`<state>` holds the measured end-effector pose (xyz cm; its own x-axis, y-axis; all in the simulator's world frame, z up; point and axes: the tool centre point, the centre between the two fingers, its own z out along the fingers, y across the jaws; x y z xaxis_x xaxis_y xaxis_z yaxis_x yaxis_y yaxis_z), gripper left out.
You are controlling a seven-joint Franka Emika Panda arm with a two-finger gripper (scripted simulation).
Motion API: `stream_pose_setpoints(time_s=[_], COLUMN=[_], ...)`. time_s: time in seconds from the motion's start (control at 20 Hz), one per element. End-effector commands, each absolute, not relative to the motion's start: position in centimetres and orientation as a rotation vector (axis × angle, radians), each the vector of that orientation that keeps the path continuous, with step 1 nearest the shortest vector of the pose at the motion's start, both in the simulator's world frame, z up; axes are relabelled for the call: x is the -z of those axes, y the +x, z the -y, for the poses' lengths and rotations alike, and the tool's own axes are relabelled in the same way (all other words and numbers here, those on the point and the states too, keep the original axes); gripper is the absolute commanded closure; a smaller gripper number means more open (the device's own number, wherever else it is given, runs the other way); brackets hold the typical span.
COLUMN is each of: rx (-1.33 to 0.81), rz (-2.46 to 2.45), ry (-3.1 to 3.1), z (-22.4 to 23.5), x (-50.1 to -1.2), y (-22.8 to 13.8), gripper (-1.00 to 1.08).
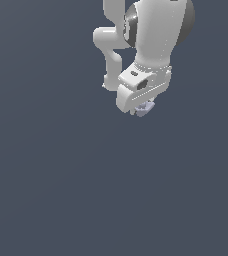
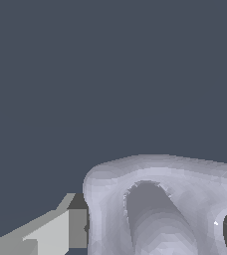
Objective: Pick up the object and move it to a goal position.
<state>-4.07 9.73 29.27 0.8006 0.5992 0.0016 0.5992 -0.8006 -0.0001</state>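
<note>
Jaws grip rounded lilac object (image 2: pixel 160 209) (smooth, hollowed).

Sim render, no real room: flat slate-grey backdrop (image 1: pixel 46 190), untextured white arm (image 1: pixel 156 35).

Object (image 1: pixel 145 107) pale lilac-grey; tool (image 1: pixel 142 108) white; fingers (image 2: pixel 60 233) light grey, dark pads; background flat slate blue-grey.

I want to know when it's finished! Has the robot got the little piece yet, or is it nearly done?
Done, it seems: the gripper has the lilac piece between its fingers, which sit at both of its sides in the wrist view. In hand: holding it. Left: carrying it to the goal, but no goal mark shows, so I can't tell how close it is.
</note>
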Motion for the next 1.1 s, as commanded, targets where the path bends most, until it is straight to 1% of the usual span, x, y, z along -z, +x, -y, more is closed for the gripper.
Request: stream_pose_setpoints(time_s=[0.0, 0.25, 0.5, 0.75, 1.05], rx=[0.001, 0.000, 0.000, 0.000, 0.000], rz=[0.992, 0.991, 0.990, 0.990, 0.990], ry=[-2.980, -2.981, -2.981, -2.981, -2.981], z=[-10.2, -10.9, -11.3, -11.6, -11.7], x=[-31.7, -35.6, -38.2, -39.6, -40.1], y=[-3.6, -2.6, -1.9, -1.5, -1.3], gripper=[1.08, 1.08, 1.08, 1.08, 1.08])
